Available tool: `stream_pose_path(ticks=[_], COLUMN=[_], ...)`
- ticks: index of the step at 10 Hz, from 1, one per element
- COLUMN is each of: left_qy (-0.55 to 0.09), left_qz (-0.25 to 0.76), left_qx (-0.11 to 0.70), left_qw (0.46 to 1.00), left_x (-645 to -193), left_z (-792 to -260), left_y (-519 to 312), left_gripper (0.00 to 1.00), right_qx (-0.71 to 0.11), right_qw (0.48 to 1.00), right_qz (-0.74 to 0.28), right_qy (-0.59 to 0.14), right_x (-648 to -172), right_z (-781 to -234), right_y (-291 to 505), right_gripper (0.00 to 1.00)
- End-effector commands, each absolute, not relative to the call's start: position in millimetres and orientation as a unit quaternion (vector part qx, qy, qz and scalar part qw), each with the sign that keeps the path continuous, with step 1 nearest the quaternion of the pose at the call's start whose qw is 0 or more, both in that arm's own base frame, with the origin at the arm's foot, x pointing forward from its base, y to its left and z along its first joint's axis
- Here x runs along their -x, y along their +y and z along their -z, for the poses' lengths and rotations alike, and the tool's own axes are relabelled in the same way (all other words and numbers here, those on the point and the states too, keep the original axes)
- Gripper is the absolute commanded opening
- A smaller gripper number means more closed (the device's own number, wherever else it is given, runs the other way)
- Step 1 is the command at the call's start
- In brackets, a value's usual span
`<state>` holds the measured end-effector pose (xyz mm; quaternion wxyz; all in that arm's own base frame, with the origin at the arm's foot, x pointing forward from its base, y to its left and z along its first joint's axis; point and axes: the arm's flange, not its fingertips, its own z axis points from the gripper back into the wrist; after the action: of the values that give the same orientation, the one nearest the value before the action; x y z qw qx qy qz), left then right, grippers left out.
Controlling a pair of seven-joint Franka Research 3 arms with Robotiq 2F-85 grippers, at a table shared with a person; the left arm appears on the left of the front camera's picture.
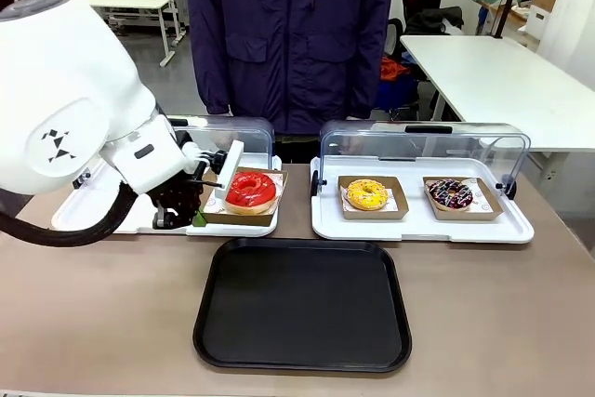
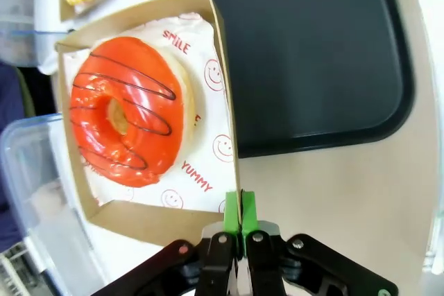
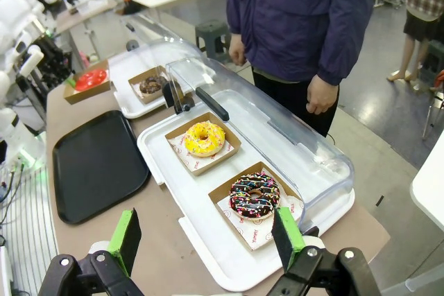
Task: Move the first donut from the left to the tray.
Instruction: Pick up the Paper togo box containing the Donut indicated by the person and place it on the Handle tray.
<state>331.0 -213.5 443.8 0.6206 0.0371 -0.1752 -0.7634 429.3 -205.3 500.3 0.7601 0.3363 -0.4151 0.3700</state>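
A: What sits nearest on the table?

B: The large flat black rectangular plastic tray [image 1: 302,304] with rounded corners and a low rim, lying bare on the tan tabletop [image 1: 502,323].

A: And behind it?

B: To the left, the left gripper [image 2: 241,207] has its green pads pressed together on the side wall of the shallow square brown cardboard holder [image 2: 229,88]. Inside, on white printed paper, lies the ring donut with glossy red glaze [image 1: 250,189] and thin dark stripes. The holder is held up in the air in front of the left white tray with a clear domed lid [image 1: 112,216], just behind the black tray's far left corner.

A: The other arm?

B: The right gripper [image 3: 208,240] hangs with its jaws wide apart, holding nothing, high up, well short of the right white lidded tray [image 1: 423,225].

A: What is in that one?

B: A yellow-glazed donut [image 1: 367,194] and a chocolate-glazed donut with sprinkles [image 1: 451,194], each in its own cardboard holder.

A: Farthest back?

B: A person in a dark blue jacket [image 1: 293,34] stands at the far edge.
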Motion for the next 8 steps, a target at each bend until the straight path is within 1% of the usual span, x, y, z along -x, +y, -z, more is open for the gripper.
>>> stream_pose_path(ticks=[1,4,5,6,8], left_qy=[-0.178,-0.175,-0.201,-0.201,-0.201], left_qz=[0.764,0.762,0.754,0.746,0.749], left_qx=[-0.031,-0.033,-0.036,-0.041,-0.06], left_qw=[0.619,0.623,0.624,0.633,0.628], left_x=[-339,-333,-314,-289,-251], left_z=[-439,-443,-440,-435,-425], left_y=[-205,-211,-236,-257,-286], left_gripper=[0.02,0.02,0.02,0.02,0.02], right_qx=[-0.337,-0.337,-0.337,-0.337,-0.337], right_qw=[0.757,0.757,0.757,0.757,0.757], right_qz=[-0.372,-0.372,-0.372,-0.372,-0.372], right_qy=[-0.418,-0.418,-0.418,-0.418,-0.418], right_x=[-428,-428,-428,-428,-428], right_z=[-502,-502,-502,-502,-502], right_y=[-202,-202,-202,-202,-202], right_gripper=[1.0,1.0,1.0,1.0,1.0])
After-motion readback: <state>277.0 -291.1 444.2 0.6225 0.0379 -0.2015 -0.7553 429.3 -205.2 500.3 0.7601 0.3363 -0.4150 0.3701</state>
